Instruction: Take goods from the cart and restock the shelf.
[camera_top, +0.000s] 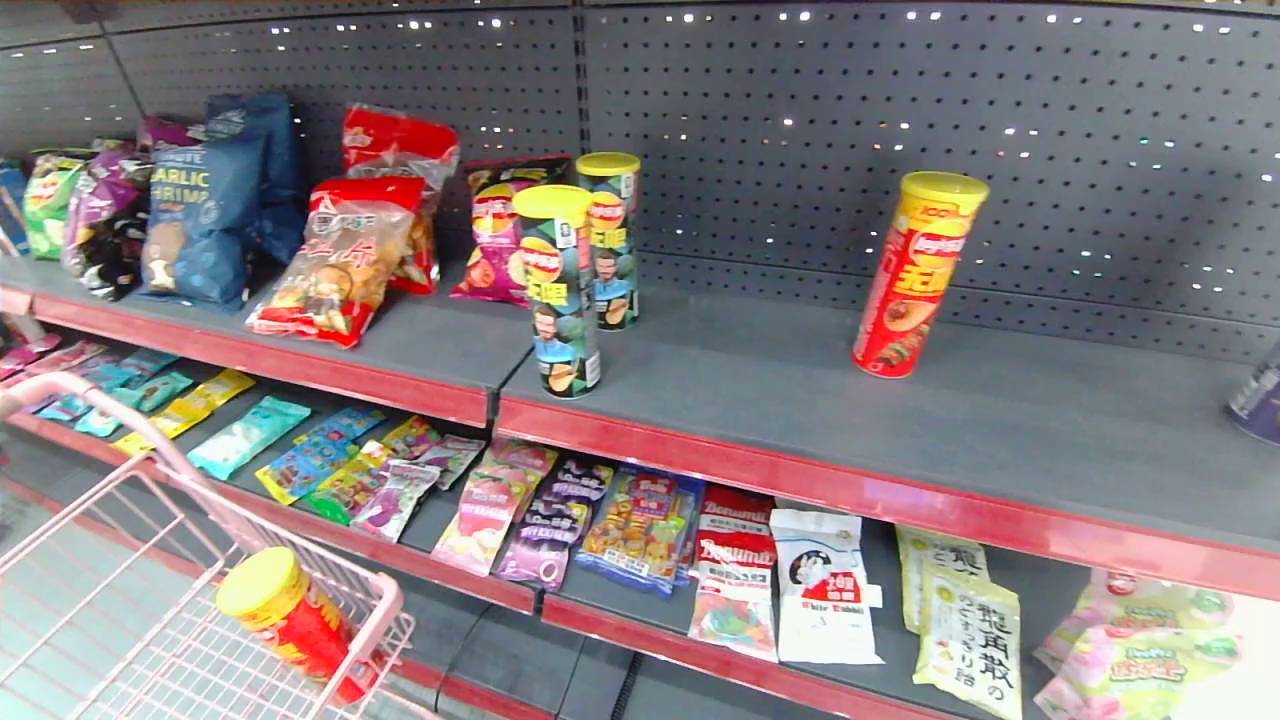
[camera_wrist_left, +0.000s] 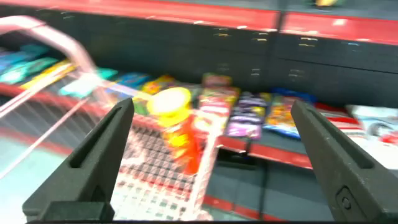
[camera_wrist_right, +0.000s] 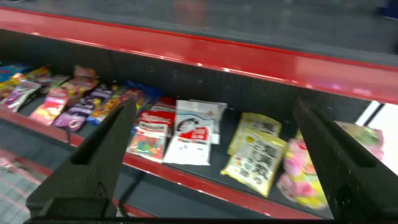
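Note:
A red chip can with a yellow lid (camera_top: 285, 612) stands in the pink wire cart (camera_top: 150, 640) at the lower left. My left gripper (camera_wrist_left: 214, 158) is open, its fingers (camera_wrist_left: 102, 158) spread wide, with the same can (camera_wrist_left: 177, 127) some way beyond it in the cart (camera_wrist_left: 155, 180). My right gripper (camera_wrist_right: 217, 162) is open too and faces the lower shelf's snack packets (camera_wrist_right: 189, 130). On the upper shelf (camera_top: 800, 400) stand another red can (camera_top: 915, 275) and two dark cans with yellow lids (camera_top: 560, 290).
Snack bags (camera_top: 335, 255) crowd the upper shelf's left part; grey room lies between the dark cans and the red can. Flat packets (camera_top: 640, 525) line the lower shelf. A dark container (camera_top: 1260, 400) sits at the far right edge.

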